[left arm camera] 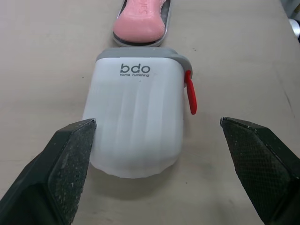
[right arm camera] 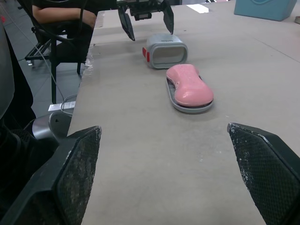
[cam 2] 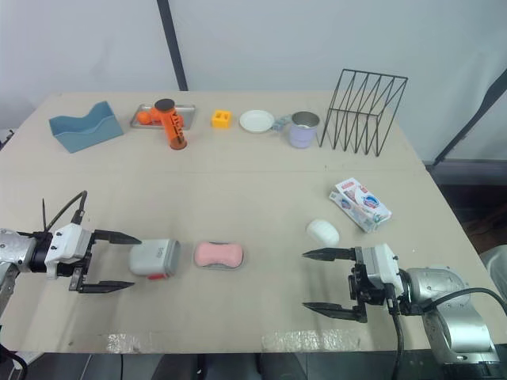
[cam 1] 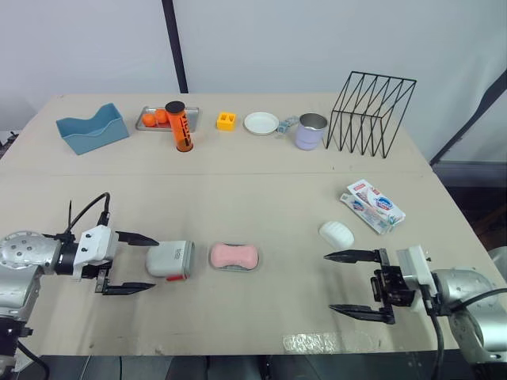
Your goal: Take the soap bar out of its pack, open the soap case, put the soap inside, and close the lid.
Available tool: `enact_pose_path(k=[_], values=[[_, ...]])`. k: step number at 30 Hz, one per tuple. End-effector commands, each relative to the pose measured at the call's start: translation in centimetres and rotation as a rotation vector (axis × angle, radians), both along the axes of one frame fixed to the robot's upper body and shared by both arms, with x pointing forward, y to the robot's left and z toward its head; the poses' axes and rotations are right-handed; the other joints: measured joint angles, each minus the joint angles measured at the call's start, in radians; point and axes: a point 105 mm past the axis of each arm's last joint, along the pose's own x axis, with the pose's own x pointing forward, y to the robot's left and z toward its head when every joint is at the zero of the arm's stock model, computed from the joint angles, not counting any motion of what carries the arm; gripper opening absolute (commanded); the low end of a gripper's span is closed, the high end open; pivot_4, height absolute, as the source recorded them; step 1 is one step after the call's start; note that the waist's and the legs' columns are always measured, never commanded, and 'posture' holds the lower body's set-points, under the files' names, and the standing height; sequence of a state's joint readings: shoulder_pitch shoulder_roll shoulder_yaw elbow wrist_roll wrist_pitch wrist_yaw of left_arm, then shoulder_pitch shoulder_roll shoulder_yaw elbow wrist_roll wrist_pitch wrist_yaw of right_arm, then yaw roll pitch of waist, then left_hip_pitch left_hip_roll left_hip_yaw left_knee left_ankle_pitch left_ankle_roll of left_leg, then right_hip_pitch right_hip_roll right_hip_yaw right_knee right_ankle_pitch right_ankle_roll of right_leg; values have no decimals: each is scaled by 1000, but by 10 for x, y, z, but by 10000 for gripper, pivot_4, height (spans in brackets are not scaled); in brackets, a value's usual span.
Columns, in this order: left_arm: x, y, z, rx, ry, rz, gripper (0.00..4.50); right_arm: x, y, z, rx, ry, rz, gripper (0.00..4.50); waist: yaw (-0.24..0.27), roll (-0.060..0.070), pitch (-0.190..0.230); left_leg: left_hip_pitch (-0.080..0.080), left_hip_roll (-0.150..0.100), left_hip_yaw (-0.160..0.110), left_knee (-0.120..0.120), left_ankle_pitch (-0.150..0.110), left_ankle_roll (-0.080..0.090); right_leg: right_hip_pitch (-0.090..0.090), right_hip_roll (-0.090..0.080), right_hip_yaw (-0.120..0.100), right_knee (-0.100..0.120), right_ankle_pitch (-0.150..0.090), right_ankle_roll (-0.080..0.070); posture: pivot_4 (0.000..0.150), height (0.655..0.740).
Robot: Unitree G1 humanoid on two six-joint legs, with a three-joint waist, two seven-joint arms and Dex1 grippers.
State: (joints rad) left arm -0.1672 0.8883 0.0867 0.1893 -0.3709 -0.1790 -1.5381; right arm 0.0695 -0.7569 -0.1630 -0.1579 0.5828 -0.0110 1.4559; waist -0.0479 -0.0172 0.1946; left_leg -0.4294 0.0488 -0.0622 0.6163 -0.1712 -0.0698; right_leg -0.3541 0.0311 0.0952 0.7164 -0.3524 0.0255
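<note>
Left eye view, case lid (cam 1: 170,259) between spread left fingers (cam 1: 136,237), pink soap (cam 1: 234,256) alongside, right fingers (cam 1: 348,256) spread.

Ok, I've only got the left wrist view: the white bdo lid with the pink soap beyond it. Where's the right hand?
Observer: The right hand is open and empty, near the front right edge of the table.
Operator: Anything close to it?
Observer: A white oval piece lies on the table just beyond its fingertips.
Operator: And the soap pack?
Observer: The soap pack lies flat farther back on the right, apart from the oval piece.
</note>
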Motion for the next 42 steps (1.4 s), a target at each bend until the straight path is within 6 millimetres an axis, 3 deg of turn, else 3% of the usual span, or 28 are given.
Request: enact_pose_path(k=[1, 13, 27, 42], values=[[3, 0, -1, 18, -16, -12, 45000, 0, 3, 10, -5, -35, 19, 44462, 0, 0, 0, 0, 0, 0, 0, 0, 0, 0, 0, 0, 0, 0, 0, 1500, 7400], [12, -5, 2, 1, -46, -22, 45000, -2, 4, 11, -17, -25, 21, 44462, 0, 0, 0, 1, 0, 0, 0, 0, 0, 1, 0, 0, 0, 0, 0, 1500, 7400], [14, -8, -15, 31, -7, -15, 45000, -1, 6, 11, -19, -22, 22, 44462, 0, 0, 0, 1, 0, 0, 0, 0, 0, 1, 0, 0, 0, 0, 0, 1500, 7400], [16, -9, -16, 19, -21, 43, 45000, 1, 7, 10, -20, -24, 23, 44462, 0, 0, 0, 1, 0, 0, 0, 0, 0, 1, 0, 0, 0, 0, -1, 1500, 7400]])
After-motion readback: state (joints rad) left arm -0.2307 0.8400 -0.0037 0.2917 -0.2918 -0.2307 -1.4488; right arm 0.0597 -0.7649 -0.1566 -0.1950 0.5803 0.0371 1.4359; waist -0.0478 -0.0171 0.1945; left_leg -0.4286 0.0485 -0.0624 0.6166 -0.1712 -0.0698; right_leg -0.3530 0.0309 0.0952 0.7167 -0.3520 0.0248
